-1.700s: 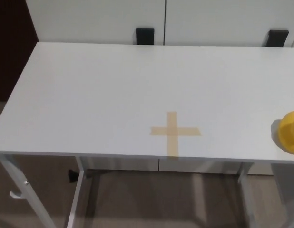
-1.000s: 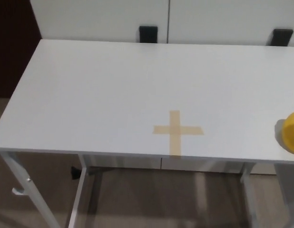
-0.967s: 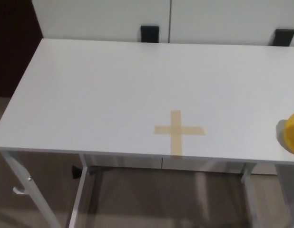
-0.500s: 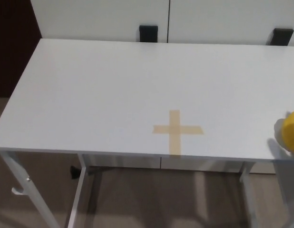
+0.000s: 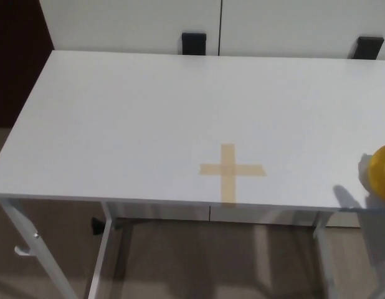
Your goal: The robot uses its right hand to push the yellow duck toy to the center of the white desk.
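One yellow duck toy, one white desk, one tape cross

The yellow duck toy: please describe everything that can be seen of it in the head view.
Only part of the yellow duck toy shows, since the picture's right edge cuts it off. The visible part is a rounded, plain yellow shape with a smooth surface that looks like plastic or rubber; no beak or eyes can be made out. It sits on the white desk, near the front edge, well to the right of the tan tape cross. No hand touches it. A faint shadow lies on the desk beside it.
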Motion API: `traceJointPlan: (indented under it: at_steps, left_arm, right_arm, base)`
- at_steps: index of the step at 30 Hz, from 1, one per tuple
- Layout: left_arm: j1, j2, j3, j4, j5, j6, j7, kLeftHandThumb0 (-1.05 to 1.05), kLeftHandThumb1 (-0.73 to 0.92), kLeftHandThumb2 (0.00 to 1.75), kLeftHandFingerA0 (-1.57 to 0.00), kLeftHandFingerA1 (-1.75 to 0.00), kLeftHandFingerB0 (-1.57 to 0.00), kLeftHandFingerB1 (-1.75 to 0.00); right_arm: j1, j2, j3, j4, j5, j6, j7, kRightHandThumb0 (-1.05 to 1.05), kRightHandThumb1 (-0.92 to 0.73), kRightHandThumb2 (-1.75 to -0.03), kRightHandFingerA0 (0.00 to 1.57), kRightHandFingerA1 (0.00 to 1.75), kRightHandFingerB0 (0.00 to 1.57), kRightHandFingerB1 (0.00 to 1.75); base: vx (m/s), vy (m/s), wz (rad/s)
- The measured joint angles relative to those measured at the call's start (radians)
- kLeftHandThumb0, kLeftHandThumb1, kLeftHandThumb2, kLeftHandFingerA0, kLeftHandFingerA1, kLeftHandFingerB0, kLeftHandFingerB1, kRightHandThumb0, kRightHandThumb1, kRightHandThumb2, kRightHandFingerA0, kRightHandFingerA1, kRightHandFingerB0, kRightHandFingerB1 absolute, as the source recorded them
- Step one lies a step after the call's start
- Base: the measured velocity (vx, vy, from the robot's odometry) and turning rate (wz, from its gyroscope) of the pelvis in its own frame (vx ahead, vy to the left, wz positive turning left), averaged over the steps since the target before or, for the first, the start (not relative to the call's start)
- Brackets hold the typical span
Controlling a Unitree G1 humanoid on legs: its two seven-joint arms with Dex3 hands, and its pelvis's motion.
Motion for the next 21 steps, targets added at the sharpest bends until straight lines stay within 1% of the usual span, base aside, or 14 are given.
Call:
traceJointPlan:
  at_steps: [1,4,6,7,8,12,13,14,15,16,17,19,20,21]
  left_arm:
    - [0.000,0.000,-0.003,-0.003,0.000,0.000,-0.001,-0.28,0.55,0.85,-0.61,-0.94,-0.72,-0.74]
    - [0.000,-0.002,-0.004,-0.002,0.000,0.000,-0.001,-0.29,0.57,0.83,-0.61,-0.93,-0.71,-0.72]
    - [0.000,-0.003,-0.004,-0.002,0.000,0.000,-0.001,-0.28,0.57,0.83,-0.58,-0.90,-0.72,-0.73]
    - [-0.001,-0.004,-0.004,-0.001,0.000,0.000,-0.002,-0.29,0.56,0.82,-0.61,-0.95,-0.72,-0.73]
    - [-0.001,-0.004,-0.004,-0.001,0.000,0.000,-0.002,-0.30,0.56,0.80,-0.61,-0.92,-0.74,-0.72]
    - [-0.001,-0.007,-0.003,-0.001,-0.001,0.000,-0.002,-0.30,0.56,0.80,-0.60,-0.93,-0.74,-0.74]
    - [0.000,-0.008,-0.003,-0.001,-0.001,0.000,-0.002,-0.30,0.56,0.80,-0.60,-0.92,-0.75,-0.75]
    - [0.000,-0.008,-0.003,-0.001,-0.001,0.000,-0.002,-0.30,0.56,0.80,-0.60,-0.92,-0.75,-0.75]
    - [0.000,-0.008,-0.003,-0.001,-0.001,0.000,-0.002,-0.28,0.56,0.84,-0.63,-0.96,-0.74,-0.72]
    - [0.000,-0.008,-0.003,-0.001,-0.001,0.000,-0.002,-0.28,0.56,0.84,-0.63,-0.96,-0.74,-0.72]
    - [0.000,-0.009,-0.003,-0.001,-0.001,0.000,-0.002,-0.28,0.58,0.81,-0.63,-0.92,-0.72,-0.69]
    - [-0.001,-0.009,-0.003,-0.001,-0.001,0.000,-0.002,-0.28,0.58,0.81,-0.63,-0.92,-0.72,-0.69]
    - [-0.001,-0.010,-0.003,-0.001,-0.001,0.000,-0.002,-0.28,0.58,0.81,-0.64,-0.91,-0.70,-0.69]
    - [-0.002,-0.012,-0.004,-0.001,-0.001,0.000,-0.002,-0.28,0.58,0.82,-0.60,-0.88,-0.73,-0.71]
  right_arm:
    - [-0.003,0.017,0.004,0.011,-0.004,-0.001,-0.004,-0.75,-0.76,-1.18,0.01,0.39,0.00,0.29]
    - [-0.009,0.043,0.012,0.018,-0.010,-0.008,-0.016,-0.77,-0.76,-1.18,0.01,0.40,0.01,0.29]
    - [-0.011,0.050,0.015,0.021,-0.012,-0.013,-0.022,-0.76,-0.76,-1.18,0.02,0.42,0.01,0.31]
    - [-0.011,0.056,0.017,0.024,-0.013,-0.018,-0.027,-0.75,-0.76,-1.18,0.02,0.45,0.02,0.31]
    - [-0.011,0.056,0.017,0.024,-0.013,-0.018,-0.027,-0.86,-0.82,-1.18,0.10,0.49,0.02,0.33]
    - [-0.015,0.083,0.015,0.035,-0.014,-0.041,-0.048,-0.86,-0.82,-1.18,0.09,0.48,0.00,0.34]
    - [-0.017,0.091,0.013,0.038,-0.013,-0.047,-0.052,-0.84,-0.92,-0.77,0.14,0.37,0.08,0.29]
    - [-0.019,0.103,0.008,0.042,-0.012,-0.057,-0.059,-0.84,-0.92,-0.77,0.14,0.37,0.08,0.29]
    - [-0.020,0.108,0.006,0.044,-0.012,-0.060,-0.062,-0.79,-0.92,-0.75,0.20,0.38,0.16,0.33]
    - [-0.022,0.125,-0.001,0.046,-0.010,-0.070,-0.075,-0.79,-0.92,-0.75,0.20,0.38,0.16,0.33]
    - [-0.023,0.135,-0.003,0.046,-0.010,-0.074,-0.082,-0.82,-0.91,-0.74,0.24,0.39,0.19,0.33]
    - [-0.026,0.157,-0.007,0.046,-0.010,-0.085,-0.098,-0.82,-0.91,-0.74,0.24,0.39,0.19,0.33]
    - [-0.027,0.167,-0.007,0.045,-0.010,-0.089,-0.106,-0.81,-0.91,-0.74,0.19,0.39,0.14,0.32]
    - [-0.028,0.186,-0.010,0.042,-0.009,-0.096,-0.118,-0.82,-0.92,-0.76,0.19,0.41,0.15,0.33]
  base:
    - [0.00,0.000,0.00]
    - [0.00,0.000,0.00]
    - [0.00,0.000,0.00]
    - [0.00,0.000,0.00]
    - [0.00,0.000,0.00]
    - [0.00,0.000,0.00]
    - [0.00,0.000,0.00]
    - [0.00,0.000,0.00]
    - [0.00,0.000,0.00]
    - [0.00,0.000,0.00]
    - [0.00,0.000,0.00]
    - [0.00,0.000,0.00]
    - [0.00,0.000,0.00]
    - [0.00,0.000,0.00]
